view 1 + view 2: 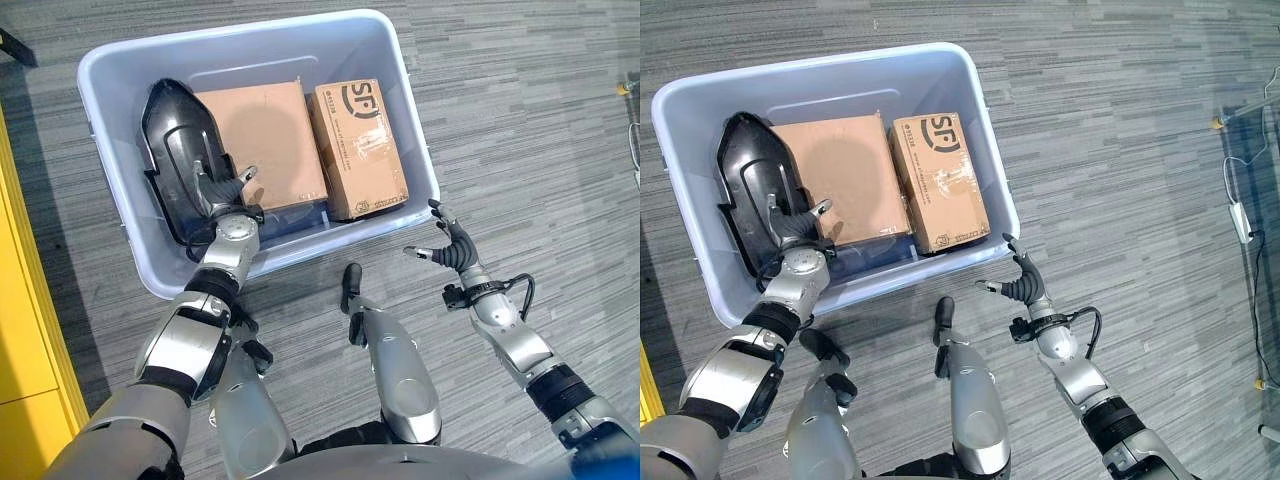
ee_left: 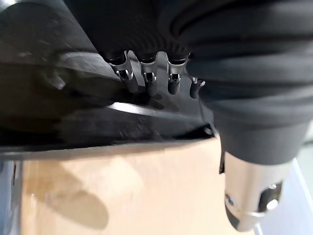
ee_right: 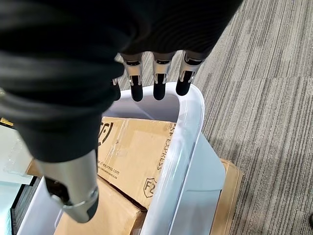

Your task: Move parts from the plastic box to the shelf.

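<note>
On grey carpet stands a pale blue plastic box (image 1: 110, 215), seen from above. Inside it lie 2 cardboard cartons (image 1: 262, 142) side by side and a black moulded part (image 1: 172, 135) leaning along the box's left wall. The left hand (image 1: 222, 188) reaches over the near rim and rests on this part's lower end, fingers (image 2: 146, 81) fairly straight against its dark surface, thumb apart over the larger carton; whether it grips yet is hard to tell, but it seems placed to lift the part out. The right hand (image 1: 452, 243) hovers just outside the box's near right corner, fingers spread, holding nothing, probably waiting to steady the box.
</note>
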Controlling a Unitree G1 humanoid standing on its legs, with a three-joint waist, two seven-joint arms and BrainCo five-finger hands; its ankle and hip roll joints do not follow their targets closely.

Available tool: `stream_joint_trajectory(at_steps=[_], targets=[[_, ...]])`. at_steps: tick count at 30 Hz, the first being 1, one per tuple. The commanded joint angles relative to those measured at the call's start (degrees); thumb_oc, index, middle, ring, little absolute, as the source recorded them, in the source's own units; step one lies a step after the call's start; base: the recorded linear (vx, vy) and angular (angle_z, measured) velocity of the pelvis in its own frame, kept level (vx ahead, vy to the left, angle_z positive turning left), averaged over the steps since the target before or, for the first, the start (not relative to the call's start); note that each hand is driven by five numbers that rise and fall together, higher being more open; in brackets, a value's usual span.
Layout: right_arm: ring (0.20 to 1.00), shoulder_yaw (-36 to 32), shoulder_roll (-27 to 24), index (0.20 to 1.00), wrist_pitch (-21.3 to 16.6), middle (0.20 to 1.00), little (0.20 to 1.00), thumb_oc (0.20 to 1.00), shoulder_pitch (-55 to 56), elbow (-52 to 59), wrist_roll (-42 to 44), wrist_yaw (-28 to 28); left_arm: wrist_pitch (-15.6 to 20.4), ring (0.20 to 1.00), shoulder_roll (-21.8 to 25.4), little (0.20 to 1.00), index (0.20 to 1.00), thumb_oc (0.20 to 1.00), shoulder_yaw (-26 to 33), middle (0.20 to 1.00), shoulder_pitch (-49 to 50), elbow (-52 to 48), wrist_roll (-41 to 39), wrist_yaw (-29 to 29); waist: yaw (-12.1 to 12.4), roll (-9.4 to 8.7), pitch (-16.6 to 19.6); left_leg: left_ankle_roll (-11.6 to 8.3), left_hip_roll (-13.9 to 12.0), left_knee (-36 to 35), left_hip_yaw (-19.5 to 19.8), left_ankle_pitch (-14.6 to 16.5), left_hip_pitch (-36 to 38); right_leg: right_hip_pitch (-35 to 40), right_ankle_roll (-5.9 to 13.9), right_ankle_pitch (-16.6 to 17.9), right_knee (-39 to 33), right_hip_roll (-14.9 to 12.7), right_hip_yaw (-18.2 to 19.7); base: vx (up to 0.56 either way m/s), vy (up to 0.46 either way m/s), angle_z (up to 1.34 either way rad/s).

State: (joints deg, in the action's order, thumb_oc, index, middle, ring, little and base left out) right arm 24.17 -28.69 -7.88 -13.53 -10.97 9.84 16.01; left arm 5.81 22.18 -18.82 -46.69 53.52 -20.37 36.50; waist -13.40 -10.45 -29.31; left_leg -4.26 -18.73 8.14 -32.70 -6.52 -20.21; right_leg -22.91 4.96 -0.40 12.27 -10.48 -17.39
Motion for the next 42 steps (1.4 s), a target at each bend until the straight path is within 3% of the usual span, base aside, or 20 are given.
stream_joint_trajectory(at_steps=[1, 3, 5, 10, 20, 21, 25, 29, 35, 37, 38, 41, 42], targets=[[1.000, -3.57, -3.87, 1.000, -0.62, 1.000, 1.000, 1.000, -0.53, 4.77, 0.71, -0.15, -0.77, 1.000, -1.15, 1.000, 1.000, 1.000, -1.30, 1.000, -1.51, 0.83, 2.70, -8.26, -1.55, -2.14, -0.48, -6.30, -4.96, 9.68, 2.77, 6.70, -3.00, -2.93, 2.53, 0.45, -1.43, 1.31, -0.10, -0.02, 0.044, -0.03], [1.000, -3.74, -4.14, 1.000, -0.63, 1.000, 1.000, 1.000, -0.73, 4.87, 0.67, -0.42, -0.12, 1.000, -1.25, 1.000, 1.000, 1.000, -2.91, 1.000, -1.70, 0.88, 3.78, -9.85, -1.94, -2.04, -0.48, -6.23, -4.73, 9.56, 2.50, 6.65, -3.37, -3.68, 2.56, 0.65, -1.35, 1.25, 0.17, -0.02, 0.051, -0.06], [1.000, -3.92, -4.35, 1.000, -0.85, 1.000, 1.000, 1.000, -0.88, 4.88, 0.44, -0.87, 3.72, 1.000, -1.66, 1.000, 1.000, 1.000, -5.20, 1.000, -2.25, 0.20, 4.31, -12.75, -2.54, -2.07, -0.48, -6.09, -4.52, 9.56, 2.04, 6.69, -3.65, -4.43, 2.65, 0.87, -1.19, 1.19, 0.60, -0.01, 0.050, -0.12], [1.000, -3.94, -4.29, 1.000, -2.72, 1.000, 1.000, 1.000, -0.20, 3.83, -0.32, -1.35, 5.26, 1.000, -2.97, 1.000, 1.000, 1.000, -8.16, 1.000, -1.64, -3.36, 6.05, -14.40, -3.10, -1.67, -0.48, -5.92, -4.24, 9.52, 1.37, 6.52, -3.95, -5.39, 2.66, 1.00, -0.81, 1.08, 0.96, 0.00, 0.047, -0.04], [1.000, -3.05, -4.67, 1.000, -5.06, 1.000, 1.000, 1.000, 1.41, 3.12, -0.53, -1.82, 10.86, 1.000, -2.93, 1.000, 1.000, 1.000, -13.02, 1.000, -0.82, -6.72, 19.81, -9.12, -3.22, 0.05, -0.48, -5.60, -3.37, 8.28, 0.04, 5.89, -1.81, -4.75, 2.52, 0.57, -0.44, 0.75, 0.89, 0.00, 0.013, -0.01], [1.000, -2.84, -4.77, 1.000, -5.87, 1.000, 1.000, 1.000, 2.11, 2.62, -0.48, -1.86, 13.55, 1.000, -1.78, 1.000, 1.000, 1.000, -12.65, 1.000, -0.94, -8.10, 25.64, -3.05, -2.92, 0.39, -0.48, -5.61, -3.36, 8.23, 0.11, 5.67, -1.43, -4.50, 2.41, 0.30, -0.16, 0.70, 0.77, 0.00, 0.000, 0.00], [1.000, -2.21, -4.66, 1.000, -7.59, 1.000, 1.000, 1.000, 2.97, 1.56, -0.45, -1.10, 16.21, 1.000, -0.51, 1.000, 1.000, 1.000, -11.26, 1.000, -1.40, -10.09, 30.25, 6.07, -2.33, 0.65, -0.48, -5.59, -3.30, 8.10, 0.38, 5.73, -1.12, -4.08, 2.25, 0.05, -0.06, 0.63, 0.55, 0.00, -0.017, 0.02], [1.000, -0.77, -3.42, 1.000, -10.69, 1.000, 1.000, 1.000, 4.99, -0.05, -1.42, 1.06, 22.00, 1.000, 1.08, 1.000, 1.000, 1.000, -6.44, 1.000, -1.23, -14.02, 35.01, 21.41, -0.96, 0.53, -0.48, -5.58, -3.07, 7.39, 1.38, 5.95, -0.56, -2.93, 2.03, -0.16, -0.60, 0.78, -0.12, 0.00, -0.105, 0.03], [1.000, 0.44, -1.76, 1.000, -11.46, 1.000, 1.000, 1.000, 5.87, -1.03, -0.93, 4.06, 28.86, 1.000, 0.20, 1.000, 1.000, 1.000, -0.87, 1.000, 0.67, -19.73, 36.60, 30.56, 0.99, 0.40, -0.47, -5.69, -2.90, 6.42, 2.89, 6.24, -0.13, -1.32, 1.97, -0.31, -1.31, 0.95, -1.28, 0.00, -0.103, 0.05], [1.000, 0.62, -1.08, 1.000, -10.07, 1.000, 1.000, 1.000, 5.54, -0.47, 2.66, 3.56, 28.44, 1.000, -1.18, 1.000, 1.000, 1.000, 0.31, 1.000, 1.70, -21.66, 32.02, 30.42, 1.67, 0.34, -0.47, -6.01, -3.00, 6.21, 3.61, 5.71, 0.00, -0.54, 1.83, -0.39, -1.79, 1.40, -1.69, -0.01, -0.133, 0.17], [1.000, 0.37, -0.50, 1.000, -9.51, 1.000, 1.000, 1.000, 4.74, -0.57, 3.34, 3.66, 26.57, 1.000, -2.54, 1.000, 1.000, 1.000, 0.70, 1.000, 2.44, -21.76, 24.20, 24.24, 2.12, 0.28, -0.46, -6.09, -3.03, 6.05, 4.03, 5.72, -0.15, -0.27, 1.84, -0.33, -1.98, 1.45, -2.06, -0.02, -0.119, 0.18], [1.000, 0.05, 0.08, 1.000, -7.81, 1.000, 1.000, 1.000, 4.25, 0.47, 3.31, 3.46, 23.77, 1.000, -4.64, 1.000, 1.000, 1.000, 0.70, 1.000, 3.61, -20.96, 18.19, 21.95, 2.33, 0.11, -0.46, -6.26, -3.27, 6.02, 4.35, 5.65, -0.33, -0.14, 1.85, -0.29, -1.97, 1.53, -2.42, -0.01, -0.070, 0.03], [1.000, 0.11, 0.39, 1.000, -6.66, 1.000, 1.000, 1.000, 3.90, 1.26, 2.76, 3.28, 21.34, 1.000, -6.27, 1.000, 1.000, 1.000, 0.94, 1.000, 4.81, -19.98, 12.70, 19.66, 2.38, 0.01, -0.47, -6.34, -3.47, 5.99, 4.35, 5.36, -0.32, 0.05, 1.86, -0.31, -2.16, 1.71, -2.56, 0.00, -0.039, 0.02]])
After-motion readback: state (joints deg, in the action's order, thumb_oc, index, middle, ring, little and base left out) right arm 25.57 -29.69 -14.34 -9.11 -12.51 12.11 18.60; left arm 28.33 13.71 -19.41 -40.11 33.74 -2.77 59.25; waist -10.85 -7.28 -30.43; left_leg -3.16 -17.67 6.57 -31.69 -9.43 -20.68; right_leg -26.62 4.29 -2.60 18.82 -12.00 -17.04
